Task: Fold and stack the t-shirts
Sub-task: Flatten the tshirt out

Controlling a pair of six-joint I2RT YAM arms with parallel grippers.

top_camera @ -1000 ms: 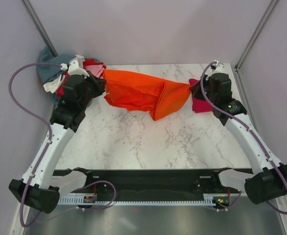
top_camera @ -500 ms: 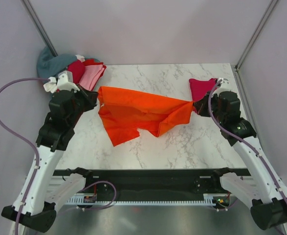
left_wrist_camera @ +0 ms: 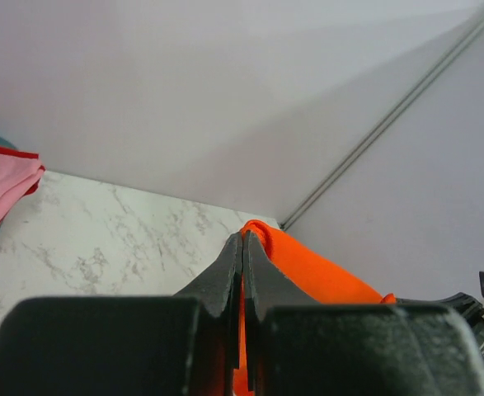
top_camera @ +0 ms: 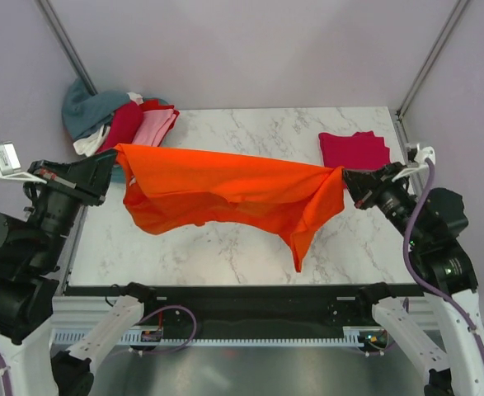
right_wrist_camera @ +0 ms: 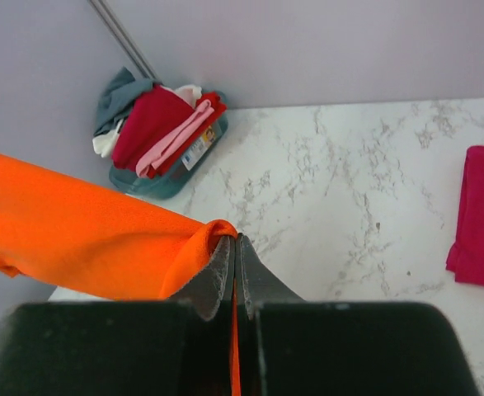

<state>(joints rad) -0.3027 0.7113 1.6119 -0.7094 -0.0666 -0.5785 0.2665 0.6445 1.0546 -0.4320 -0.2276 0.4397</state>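
The left jaws are pinched shut, with only a hairline between them, and a fold of the orange t-shirt (top_camera: 225, 194) is clamped in that gap. The right jaws are closed just as tightly on the opposite end of the same shirt, and the cloth bunches up right at their tips.

Between the two sets of jaws the shirt hangs as a wide band, lifted above the marble counter (top_camera: 250, 132). Its top edge runs nearly taut from one grip to the other. Below that edge the cloth sags. A long pointed flap drops down close to the right jaws, on their inner side. I cannot tell whether its tip touches the counter.

Just past the right jaws, on the far side, the crimson-pink t-shirt (top_camera: 354, 150) lies folded flat on the counter, apart from the orange one. Beyond the left jaws, in the far corner, sits a heap of other shirts (top_camera: 118, 120). It holds a dark red one, a light pink one (top_camera: 155, 125), a bit of white, and teal cloth at the back.
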